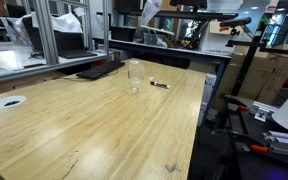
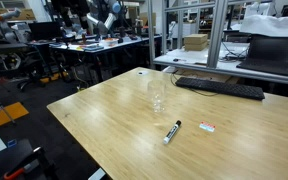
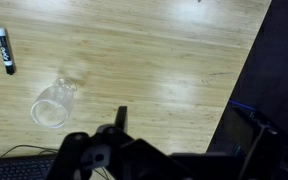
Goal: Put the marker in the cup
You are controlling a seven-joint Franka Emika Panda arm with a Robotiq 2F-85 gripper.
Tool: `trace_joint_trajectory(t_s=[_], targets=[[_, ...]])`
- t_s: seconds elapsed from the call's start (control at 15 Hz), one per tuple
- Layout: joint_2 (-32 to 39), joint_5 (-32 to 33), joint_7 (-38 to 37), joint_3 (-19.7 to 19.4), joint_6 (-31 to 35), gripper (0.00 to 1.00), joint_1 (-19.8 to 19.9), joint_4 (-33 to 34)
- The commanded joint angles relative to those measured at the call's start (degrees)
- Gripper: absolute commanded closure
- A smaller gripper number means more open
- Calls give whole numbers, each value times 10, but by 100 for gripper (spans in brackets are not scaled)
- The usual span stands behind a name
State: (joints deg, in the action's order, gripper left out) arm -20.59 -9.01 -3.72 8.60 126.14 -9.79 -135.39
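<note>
Marker [image 3: 4, 50] lies flat at the far left of the wrist view on the pale wooden surface [image 3: 164, 60], its white body bearing a dark label. Right of it stands the clear cup [image 3: 54, 103], seen from above and apart from the marker. Further right, at the lower edge, the hand [image 3: 121, 120] shows only as a dark bulk with two fingers poking up. How far it is open cannot be told, and neither marker nor cup is in its grip. In an exterior view the upright cup [image 2: 158, 93] is left of the marker [image 2: 172, 131], then come a small white tag [image 2: 207, 127] and a keyboard [image 2: 220, 88].
</note>
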Motion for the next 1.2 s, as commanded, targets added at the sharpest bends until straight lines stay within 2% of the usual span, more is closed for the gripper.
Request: trace_joint_trajectory(t_s=[0.0,0.33,0.4,0.8,1.0,1.13], targets=[[-1,0,0,0,-1,0,0,3],[-3,10,35,-26,-1,0,14,-18],[2,12,18,-19,-2,0,13,-14],[1,11,29,-25,-2,0,13,-17],[30,27,1,-43,1,0,47,-4],[49,25,8,-66,10,0,68,-1]])
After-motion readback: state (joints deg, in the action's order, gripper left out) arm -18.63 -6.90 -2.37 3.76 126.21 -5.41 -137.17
